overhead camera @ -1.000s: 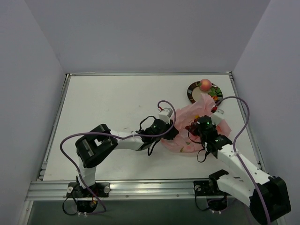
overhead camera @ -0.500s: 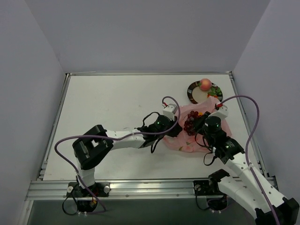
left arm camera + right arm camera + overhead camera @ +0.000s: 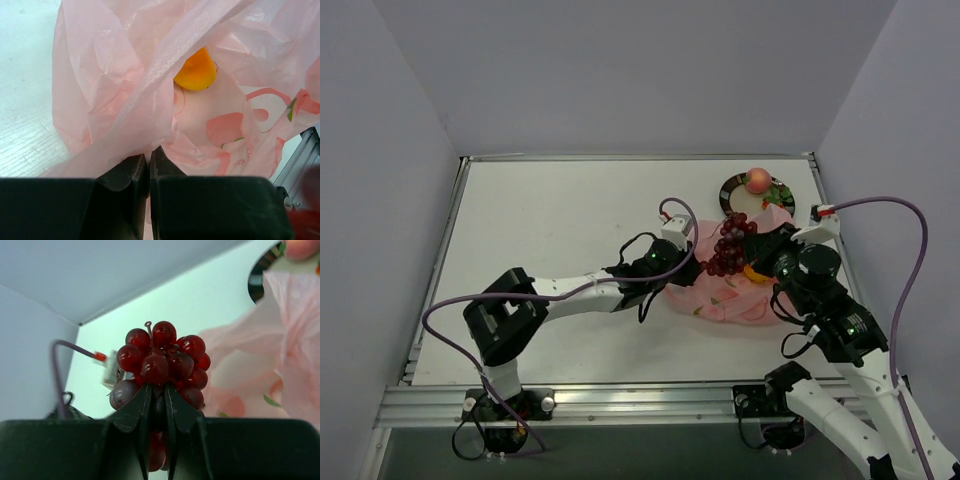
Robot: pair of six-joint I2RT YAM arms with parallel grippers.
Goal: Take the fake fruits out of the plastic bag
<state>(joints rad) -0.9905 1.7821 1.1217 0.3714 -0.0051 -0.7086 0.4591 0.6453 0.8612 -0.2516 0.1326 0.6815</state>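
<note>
White bench, grey walls all round, both arms reached toward far right. Left end effector was clamped tight on fold of pink plastic bag, gripping bag's left side. Right end effector was pinched narrow on dark red grape cluster, cluster held up over bag's far edge. Yellow-orange piece lay inside bag, half under crinkled film. Peach sat on dark-rimmed plate, plate just beyond bag near bench's far right corner.

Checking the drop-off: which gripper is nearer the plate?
Right. The right gripper, shut on the grape cluster, hangs just short of the plate; the left gripper pinches the plastic bag farther back.
</note>
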